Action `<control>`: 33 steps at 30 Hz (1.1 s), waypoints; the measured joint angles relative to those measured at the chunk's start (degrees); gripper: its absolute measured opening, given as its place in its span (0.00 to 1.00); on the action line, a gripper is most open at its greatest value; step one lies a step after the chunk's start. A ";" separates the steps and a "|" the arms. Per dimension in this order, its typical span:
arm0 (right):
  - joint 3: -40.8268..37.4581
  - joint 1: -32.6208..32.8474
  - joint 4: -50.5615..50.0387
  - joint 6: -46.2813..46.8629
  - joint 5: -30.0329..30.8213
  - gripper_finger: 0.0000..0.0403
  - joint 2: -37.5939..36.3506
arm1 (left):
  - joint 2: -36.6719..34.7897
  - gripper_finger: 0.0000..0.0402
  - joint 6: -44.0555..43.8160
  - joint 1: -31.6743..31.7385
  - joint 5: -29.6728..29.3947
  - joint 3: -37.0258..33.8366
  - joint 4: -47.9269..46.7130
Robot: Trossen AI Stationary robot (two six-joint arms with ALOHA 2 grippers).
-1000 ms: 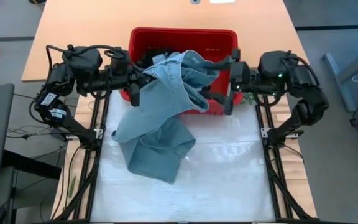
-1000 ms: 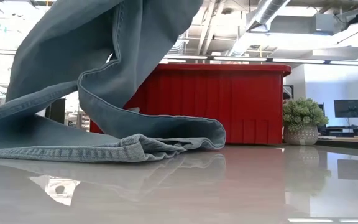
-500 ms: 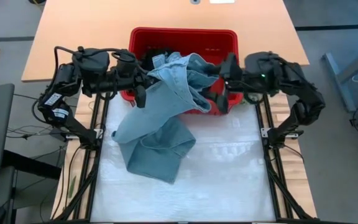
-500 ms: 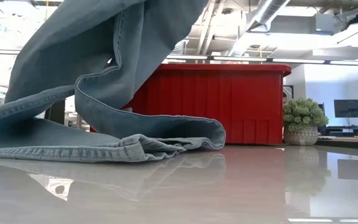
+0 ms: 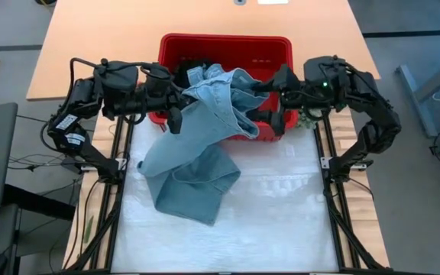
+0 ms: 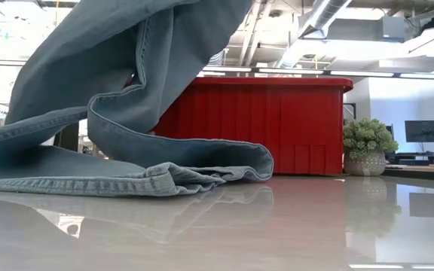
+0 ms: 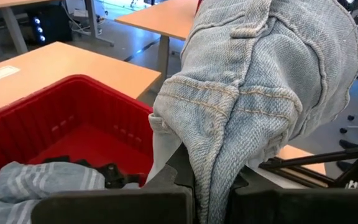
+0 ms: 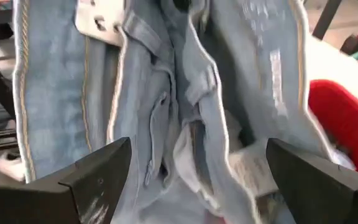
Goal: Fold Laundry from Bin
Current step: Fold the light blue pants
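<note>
Denim-blue jeans [image 5: 197, 145] are held up at the red bin's [image 5: 228, 42] near left corner. Their top part hangs over the bin's near rim and their lower end [image 5: 193, 187] lies on the table; they also show in the low view [image 6: 89, 98]. My left gripper [image 5: 176, 113] is shut on them. My right gripper [image 5: 272, 107] is open at the jeans' right side. In the right wrist view its fingers [image 8: 101, 171] stand wide apart before the jeans' folds [image 8: 166, 93]. A striped garment [image 7: 48, 177] and black ones [image 7: 107, 171] lie in the bin. My left gripper pinches a bunched fold of the denim [image 7: 211, 165], several layers thick, between its two fingers. The fingers come about level from the table's left. The held part is lifted clear above the bin's near rim; the rest hangs slack down to the table.
A small green fuzzy lump [image 6: 365, 143] sits right of the bin, by my right arm [image 5: 304, 118]. The shiny white table surface [image 5: 281, 221] lies near and right of the jeans. Dark frame rails [image 5: 331, 198] run along both table sides.
My right gripper has sunk a little and turned at the jeans' right side, and stays open. My left gripper has stayed about in place with the held denim. The jeans' lower end has stayed on the table.
</note>
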 joint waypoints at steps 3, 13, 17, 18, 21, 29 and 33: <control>-0.02 -1.06 -1.10 4.58 -3.28 0.99 0.07 | -0.04 0.00 0.65 0.07 -0.13 0.00 -0.07; -0.04 -3.23 -1.16 9.22 -6.72 0.99 0.11 | -0.04 0.00 0.87 0.07 -0.50 0.00 -0.73; -0.04 -3.11 -0.60 10.16 -9.27 0.99 0.09 | -0.04 0.00 0.89 0.07 -1.70 0.00 -1.31; -0.04 -3.08 -0.55 10.19 -9.62 0.99 0.08 | -0.04 0.00 0.92 0.07 -1.99 0.00 -1.31; -0.04 -2.65 -0.57 10.30 -9.76 0.99 0.08 | -0.04 0.00 1.07 0.07 -2.85 0.00 -1.30; 0.00 -2.32 -0.87 10.08 -9.73 0.99 0.84 | -0.04 0.00 1.78 0.26 -3.08 0.00 0.71; -0.02 -1.87 -1.71 9.14 -9.70 0.99 2.07 | -0.04 0.00 1.49 1.00 -3.09 0.00 1.79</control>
